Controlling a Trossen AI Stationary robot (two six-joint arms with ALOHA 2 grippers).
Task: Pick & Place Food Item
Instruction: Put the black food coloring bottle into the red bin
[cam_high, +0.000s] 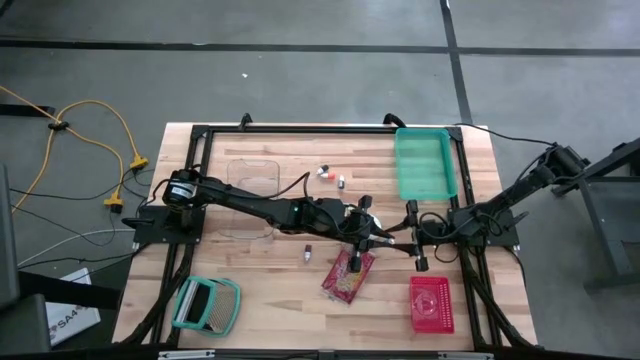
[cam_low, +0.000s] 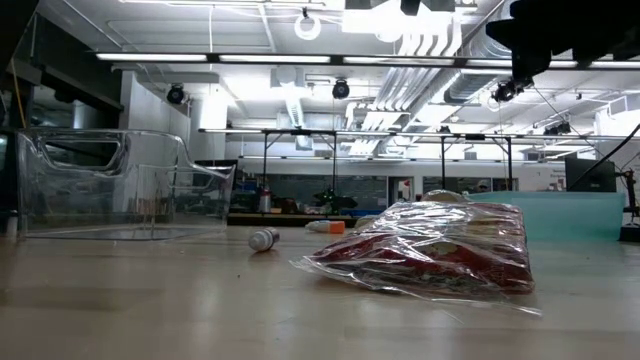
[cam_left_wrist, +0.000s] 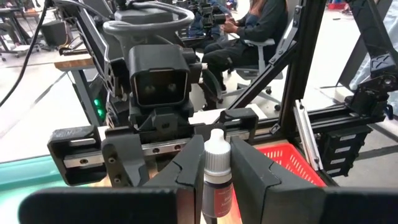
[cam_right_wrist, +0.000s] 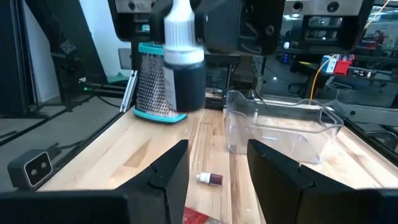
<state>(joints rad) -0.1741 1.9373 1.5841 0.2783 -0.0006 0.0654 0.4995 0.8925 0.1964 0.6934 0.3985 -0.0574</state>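
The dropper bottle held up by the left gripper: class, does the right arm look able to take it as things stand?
Probably yes. The right gripper is open and faces the dropper bottle, which the left gripper holds up with its body end exposed. Nothing shows between them.

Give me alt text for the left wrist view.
The left gripper holds a small white-capped dropper bottle upright between its shut fingers, facing the right arm's wrist camera. Behind are a red basket and a seated person.

Grey concrete floor (cam_high: 300, 80) (bright ceiling lights (cam_low: 280, 58))
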